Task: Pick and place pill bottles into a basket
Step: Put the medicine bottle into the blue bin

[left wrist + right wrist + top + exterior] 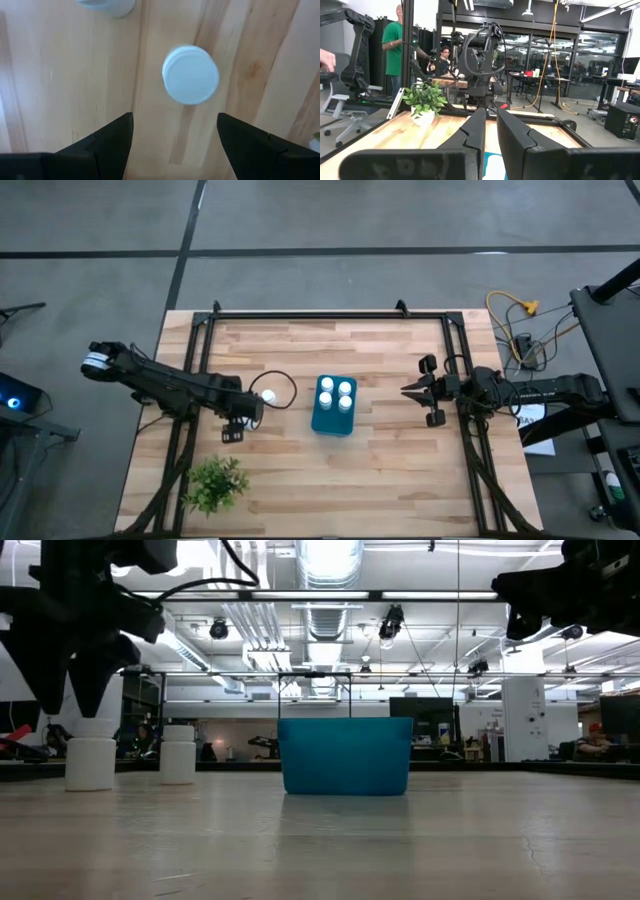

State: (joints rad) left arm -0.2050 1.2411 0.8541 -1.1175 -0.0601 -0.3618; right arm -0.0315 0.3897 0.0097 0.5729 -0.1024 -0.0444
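the left gripper [172, 145] is hovering wide open over a pill bottle [190, 75] standing on the table [400, 450], left of the basket [333, 423] holding four; the right gripper [408, 390] is waiting narrow, empty.

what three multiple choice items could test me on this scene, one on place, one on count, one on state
1. Where is the plant?
A. near the table's front left corner
B. inside the basket
C. beside the right gripper

2. How many pill bottles show inside the basket?
A. one
B. four
C. six

3. How are the left gripper fingers?
A. open above a pill bottle
B. shut on a pill bottle
C. shut on the basket rim

Answers: 1 A, the high view shows it by that corner. 2 B, four white caps sit in the teal bin. 3 A, the left wrist view shows them spread, with a white cap on the table beyond.
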